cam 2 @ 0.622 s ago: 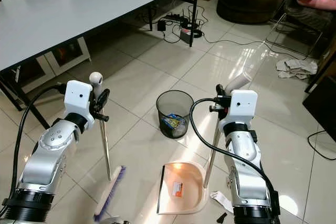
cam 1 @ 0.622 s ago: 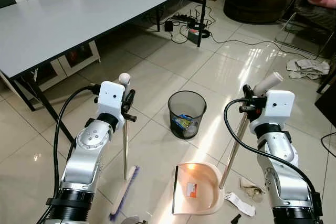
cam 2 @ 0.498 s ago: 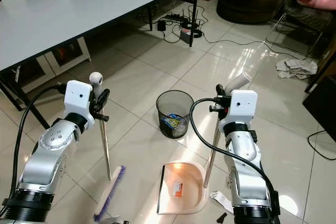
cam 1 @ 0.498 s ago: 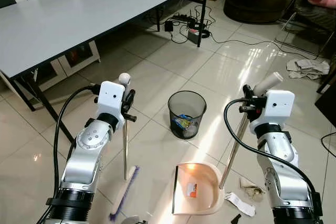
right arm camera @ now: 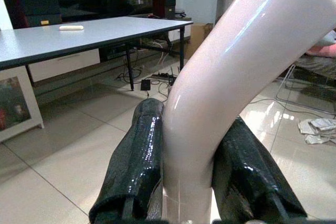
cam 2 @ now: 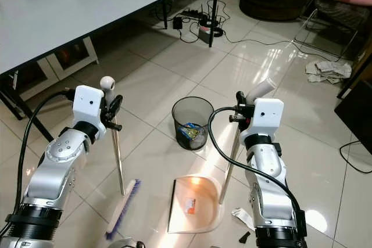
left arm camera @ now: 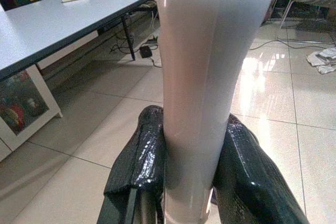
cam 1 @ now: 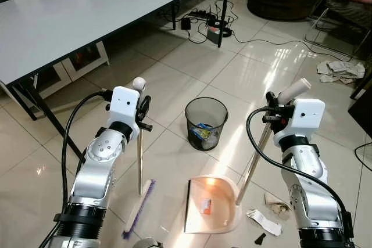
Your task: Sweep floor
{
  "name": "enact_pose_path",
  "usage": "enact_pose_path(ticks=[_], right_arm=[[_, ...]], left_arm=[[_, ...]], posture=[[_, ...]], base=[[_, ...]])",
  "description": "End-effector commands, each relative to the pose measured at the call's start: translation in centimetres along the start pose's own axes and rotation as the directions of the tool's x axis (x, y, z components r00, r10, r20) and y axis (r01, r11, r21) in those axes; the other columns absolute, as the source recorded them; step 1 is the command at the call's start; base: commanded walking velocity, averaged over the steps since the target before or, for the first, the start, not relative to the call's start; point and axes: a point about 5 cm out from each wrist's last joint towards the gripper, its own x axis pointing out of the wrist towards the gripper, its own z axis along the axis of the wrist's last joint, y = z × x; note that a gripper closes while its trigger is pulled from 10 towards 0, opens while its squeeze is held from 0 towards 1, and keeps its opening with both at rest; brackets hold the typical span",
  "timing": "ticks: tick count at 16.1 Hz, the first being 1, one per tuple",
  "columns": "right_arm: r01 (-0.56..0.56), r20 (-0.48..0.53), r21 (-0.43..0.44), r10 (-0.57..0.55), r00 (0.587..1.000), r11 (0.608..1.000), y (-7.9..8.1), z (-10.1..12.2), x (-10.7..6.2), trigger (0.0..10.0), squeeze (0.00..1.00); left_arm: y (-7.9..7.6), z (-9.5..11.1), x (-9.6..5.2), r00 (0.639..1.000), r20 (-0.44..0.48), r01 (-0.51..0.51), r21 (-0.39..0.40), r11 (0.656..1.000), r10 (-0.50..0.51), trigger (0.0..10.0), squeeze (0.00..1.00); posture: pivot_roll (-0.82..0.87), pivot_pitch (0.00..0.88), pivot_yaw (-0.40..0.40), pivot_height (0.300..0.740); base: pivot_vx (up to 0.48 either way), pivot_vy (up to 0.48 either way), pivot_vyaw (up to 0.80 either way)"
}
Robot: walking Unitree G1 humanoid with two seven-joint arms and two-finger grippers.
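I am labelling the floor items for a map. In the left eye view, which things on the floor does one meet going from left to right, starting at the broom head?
broom head → dustpan → white paper scrap → crumpled tissue

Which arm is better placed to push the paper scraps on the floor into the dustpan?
Left: its claw holds the broom, bristles down beside the dustpan. The right claw grips the dustpan's handle; the scraps lie beside it.
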Motion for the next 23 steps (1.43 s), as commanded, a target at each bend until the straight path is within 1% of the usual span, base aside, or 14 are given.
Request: enact_pose_path(ticks=[1, 5, 7, 10, 13, 16, 17, 19, 21, 23], right_arm=[[-0.011, 0.045, 0.003, 0.011, 0.999, 1.000, 0.2, 0.8, 0.2, 10.0, 0.00], [-0.016, 0.046, 0.017, 0.016, 0.999, 1.000, 0.6, 0.6, -0.1, 10.0, 0.00], [-0.012, 0.042, 0.013, 0.011, 0.999, 1.000, 0.5, 0.6, -0.2, 10.0, 0.00], [-0.008, 0.035, 0.017, 0.007, 0.999, 1.000, 0.3, 0.4, -0.4, 10.0, 0.00], [-0.015, 0.042, 0.025, 0.014, 0.999, 1.000, 0.5, 0.4, -0.4, 10.0, 0.00], [-0.011, 0.038, 0.008, 0.010, 0.999, 1.000, 0.5, 0.5, -0.3, 10.0, 0.00], [-0.003, 0.023, 0.007, 0.003, 1.000, 1.000, 0.5, 0.3, -0.3, 10.0, 0.00], [0.011, 0.023, -0.004, -0.011, 1.000, 1.000, 0.3, 0.0, -0.5, 10.0, 0.00], [0.057, -0.003, -0.059, -0.058, 0.998, 0.997, -0.2, -0.5, -0.4, 10.0, 0.00], [0.097, 0.002, -0.047, -0.097, 0.995, 0.994, -0.7, -0.3, -0.3, 10.0, 0.00]], left_arm=[[0.3, 0.3, 0.0, 1.000, 0.018, -0.025, 0.018, 1.000, 0.024, 10.0, 0.00], [0.4, 0.2, -0.2, 1.000, 0.016, -0.025, 0.023, 0.999, 0.024, 10.0, 0.00], [0.2, 0.1, 0.0, 1.000, 0.020, -0.020, 0.034, 0.999, 0.019, 10.0, 0.00], [-0.2, 0.0, 0.0, 1.000, 0.017, -0.006, 0.017, 1.000, 0.006, 10.0, 0.00], [-0.6, 0.1, 0.0, 1.000, 0.028, 0.005, 0.035, 0.999, -0.006, 10.0, 0.00], [-0.4, 0.2, 0.0, 0.999, 0.035, -0.002, 0.041, 0.999, 0.001, 10.0, 0.00], [-0.3, 0.1, -0.1, 0.999, 0.035, -0.006, 0.043, 0.999, 0.005, 10.0, 0.00], [-0.1, -0.1, -0.2, 1.000, 0.028, -0.014, 0.066, 0.998, 0.012, 10.0, 0.00], [0.0, -0.3, -0.3, 1.000, 0.025, -0.004, 0.064, 0.998, 0.003, 10.0, 0.00], [-0.1, -0.6, -0.2, 1.000, 0.017, 0.010, 0.062, 0.998, -0.011, 10.0, 0.00]], posture=[[0.05, 0.028, 0.023, 0.740], [0.05, 0.022, 0.030, 0.740], [0.04, 0.016, 0.035, 0.740], [0.04, 0.009, 0.034, 0.740], [0.04, 0.009, 0.031, 0.740], [0.04, 0.017, 0.030, 0.740], [0.04, 0.022, 0.029, 0.740], [0.05, 0.026, 0.024, 0.740], [0.03, 0.009, 0.025, 0.740], [0.03, 0.001, 0.017, 0.740]], base=[[0.000, 0.000, 0.00], [0.000, 0.000, 0.00], [0.000, 0.000, 0.00], [0.000, 0.000, 0.00], [0.000, 0.000, 0.00], [0.000, 0.000, 0.00], [0.000, 0.000, 0.00], [0.000, 0.000, 0.00], [0.000, 0.000, 0.00], [0.000, 0.000, 0.00]])
